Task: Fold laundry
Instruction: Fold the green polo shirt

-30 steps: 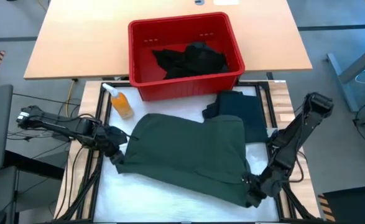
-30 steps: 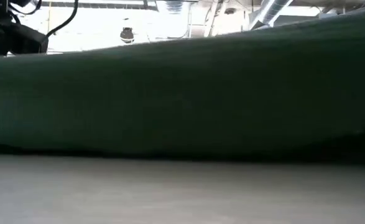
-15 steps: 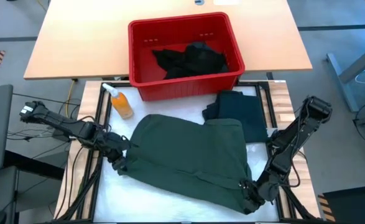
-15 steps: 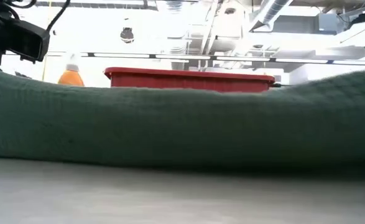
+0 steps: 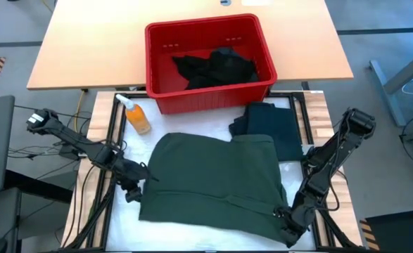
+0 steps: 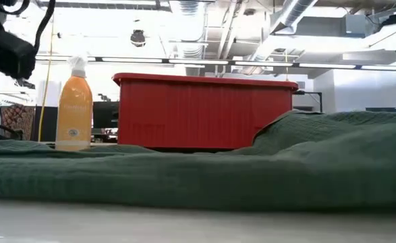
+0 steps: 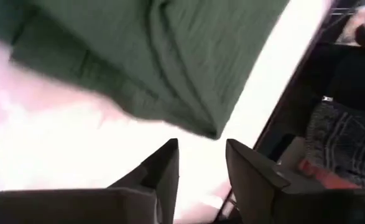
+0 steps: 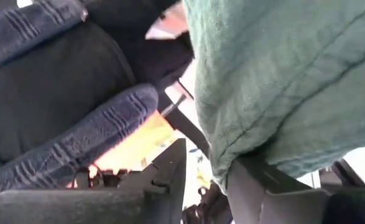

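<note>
Our left gripper (image 7: 201, 165) sits at the near left corner of the green shirt (image 5: 213, 179). Its fingers (image 7: 163, 168) stand apart with white surface showing between them and nothing held; the shirt's edge lies just beyond the tips. Our right gripper (image 8: 207, 171) is at the shirt's near right corner. Its fingers (image 8: 170, 174) are also parted, and the cloth hangs right against one of them, though we cannot tell whether it is pinched or only resting there.

In the high view the left gripper (image 5: 132, 188) lies low just beside the shirt's left edge and the right gripper (image 5: 285, 223) at the hem's right end.

The green shirt lies spread and mostly flat on the white desk (image 5: 122, 221), one fold raised toward its right side in the low view. A second dark folded garment (image 5: 273, 126) rests beyond its far right corner, partly under it. Behind stands the red bin (image 5: 210, 91) with black garments (image 5: 217, 67) heaped inside. An orange spray bottle (image 5: 136, 116) stands upright left of the bin, near the shirt's far left corner.
</note>
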{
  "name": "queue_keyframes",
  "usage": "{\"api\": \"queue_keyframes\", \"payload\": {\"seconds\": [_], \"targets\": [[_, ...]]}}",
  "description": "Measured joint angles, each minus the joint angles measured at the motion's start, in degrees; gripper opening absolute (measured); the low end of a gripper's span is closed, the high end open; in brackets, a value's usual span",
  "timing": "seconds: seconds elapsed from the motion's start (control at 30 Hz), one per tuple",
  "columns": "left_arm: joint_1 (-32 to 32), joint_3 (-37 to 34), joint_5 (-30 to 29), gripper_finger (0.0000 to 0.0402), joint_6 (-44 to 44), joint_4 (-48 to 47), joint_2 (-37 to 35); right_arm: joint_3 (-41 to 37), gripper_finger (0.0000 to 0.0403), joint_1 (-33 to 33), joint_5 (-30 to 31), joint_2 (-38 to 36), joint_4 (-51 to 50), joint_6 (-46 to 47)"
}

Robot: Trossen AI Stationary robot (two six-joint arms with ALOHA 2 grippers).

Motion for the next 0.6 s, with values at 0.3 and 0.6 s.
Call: {"api": "queue_keyframes", "payload": {"seconds": [0.3, 0.6], "targets": [[-0.6, 0.0, -16.4, 0.0114, 9.7, 13.0, 0.0, 0.0, 0.013, -1.1, -12.7, -0.7, -5.0, 5.9], [-1.5, 0.1, -24.6, 0.0111, 23.5, 27.3, 5.5, 0.0, 0.0129, -5.4, -11.6, -0.7, -7.8, 2.3]]}}
